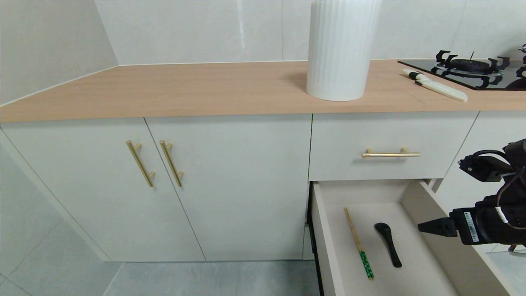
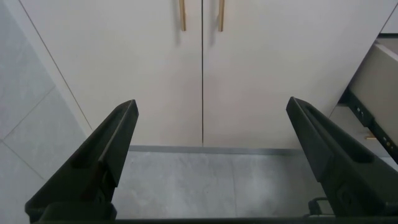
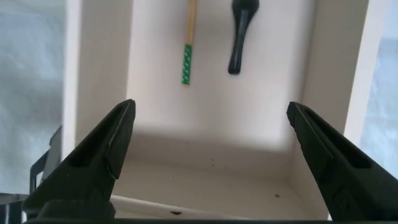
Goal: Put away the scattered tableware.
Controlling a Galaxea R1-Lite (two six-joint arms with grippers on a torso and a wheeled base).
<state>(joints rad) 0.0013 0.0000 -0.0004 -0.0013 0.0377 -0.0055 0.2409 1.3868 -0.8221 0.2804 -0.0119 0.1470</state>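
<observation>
One knife [image 1: 435, 85] lies at the counter's [image 1: 185, 88] right end, beside the stove [image 1: 468, 68]. It looks stiff, light and probably slick (it lies flat), so pinch it across its narrow width. The open drawer [image 1: 324, 238] holds one spoon [image 1: 388, 242] and one pair of chopsticks [image 1: 358, 248]. The right gripper [image 3: 210, 106] hangs spread above the drawer, and the left gripper [image 2: 211, 102] is spread too.

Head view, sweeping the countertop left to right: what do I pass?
On the countertop: white ribbed cylinder → cream-coloured knife → black gas burner.
</observation>
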